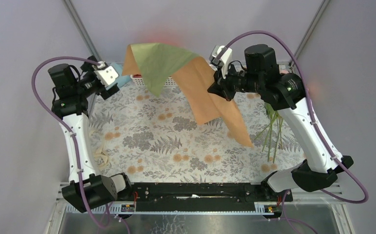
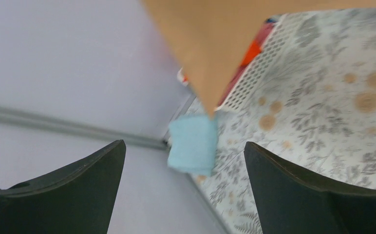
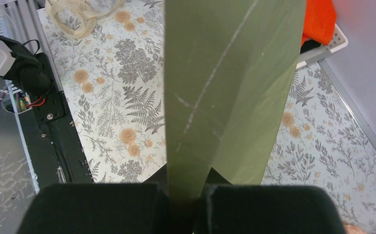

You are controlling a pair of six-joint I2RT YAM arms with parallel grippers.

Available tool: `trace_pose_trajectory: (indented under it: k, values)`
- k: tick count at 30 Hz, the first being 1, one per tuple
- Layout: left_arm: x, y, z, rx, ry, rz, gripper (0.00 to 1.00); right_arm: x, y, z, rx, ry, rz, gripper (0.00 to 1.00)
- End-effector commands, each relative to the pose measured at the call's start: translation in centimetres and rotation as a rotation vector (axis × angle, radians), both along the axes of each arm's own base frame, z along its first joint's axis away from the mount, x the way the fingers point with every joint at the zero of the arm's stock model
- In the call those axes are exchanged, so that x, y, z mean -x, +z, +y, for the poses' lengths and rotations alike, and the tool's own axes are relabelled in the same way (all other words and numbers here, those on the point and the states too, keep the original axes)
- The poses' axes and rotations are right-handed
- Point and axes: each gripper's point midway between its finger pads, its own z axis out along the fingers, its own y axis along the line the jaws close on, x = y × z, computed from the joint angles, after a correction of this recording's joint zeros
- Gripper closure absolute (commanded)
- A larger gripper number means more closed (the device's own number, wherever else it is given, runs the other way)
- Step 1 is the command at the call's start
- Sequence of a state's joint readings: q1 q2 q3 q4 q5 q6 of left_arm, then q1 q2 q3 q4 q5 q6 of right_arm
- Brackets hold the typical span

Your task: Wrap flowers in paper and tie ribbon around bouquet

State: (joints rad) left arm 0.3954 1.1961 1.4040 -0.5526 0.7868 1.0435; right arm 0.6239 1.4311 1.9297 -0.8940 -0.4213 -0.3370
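Hanging over the table, the paper is clamped by the right gripper; the left gripper is held wide open.

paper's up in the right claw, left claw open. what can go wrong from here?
1. The paper hangs from the right claw alone; the left claw is open and off it. A single pinch may slip or crease the sheet.
2. Its far end hangs high above the basket; lowering it may snag it there.
3. Its low corner hangs near the flowers; a swing may sweep them aside.
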Motion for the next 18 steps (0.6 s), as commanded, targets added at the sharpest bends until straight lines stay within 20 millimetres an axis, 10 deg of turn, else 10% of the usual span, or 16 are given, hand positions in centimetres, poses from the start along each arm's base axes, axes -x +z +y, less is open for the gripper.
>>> trace_pose_trajectory:
  k: [1, 6, 18]
  values:
    - [1.2, -0.3, -4.8, 0.02, -0.309, -0.089, 0.01, 1.8, 2.9, 0.2, -0.047, 0.105, -0.07, 1.0]
    - [-1.7, 4.4, -3.7, 0.165, -0.266, -0.159, 0.01, 3.6, 3.2, -0.1, -0.032, 0.197, -0.082, 1.0]
    - [-7.4, 5.1, -6.1, 0.211, -0.464, -0.121, 0.01, 4.8, 3.5, -0.7, -0.01, 0.232, -0.087, 1.0]
